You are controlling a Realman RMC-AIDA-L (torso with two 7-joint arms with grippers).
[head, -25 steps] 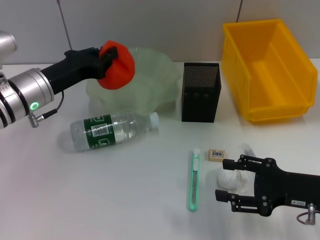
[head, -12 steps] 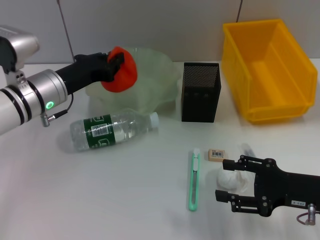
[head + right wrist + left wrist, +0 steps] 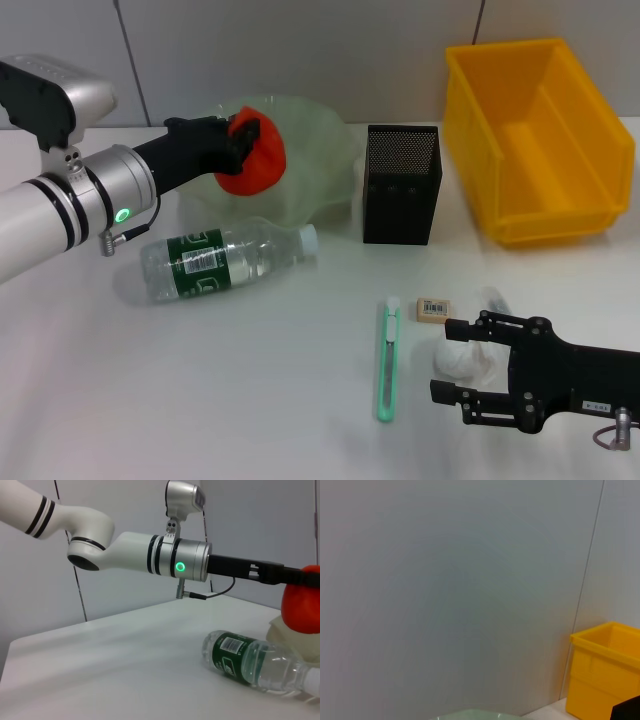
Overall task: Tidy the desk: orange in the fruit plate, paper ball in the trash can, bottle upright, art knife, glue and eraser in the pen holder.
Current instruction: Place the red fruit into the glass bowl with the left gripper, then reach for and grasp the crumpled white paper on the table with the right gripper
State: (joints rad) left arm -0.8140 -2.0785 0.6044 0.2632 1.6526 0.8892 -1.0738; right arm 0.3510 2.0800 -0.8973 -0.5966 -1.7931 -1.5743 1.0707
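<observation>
Orange point(image 3: 253, 158) is held tight by the left gripper's point(image 3: 243, 135) fingers over the fruit plate point(image 3: 320, 150), upper left. Nothing is seen inside the pen holder point(image 3: 402, 183) or trash can point(image 3: 535, 140). The right gripper's point(image 3: 452, 359) fingers are spread above the paper ball point(image 3: 462, 358), lower right. The bottle's point(image 3: 255, 664) far side is shown by none of the views.

Orange point(image 3: 252, 159) was held over the translucent green fruit plate point(image 3: 320, 150). Clear bottle point(image 3: 228, 258) with green label lay on its side. Green art knife point(image 3: 388, 358), eraser point(image 3: 433, 309) and white paper ball point(image 3: 462, 358) lay near the black mesh pen holder point(image 3: 402, 184); yellow trash can point(image 3: 538, 140) stood beside it.
</observation>
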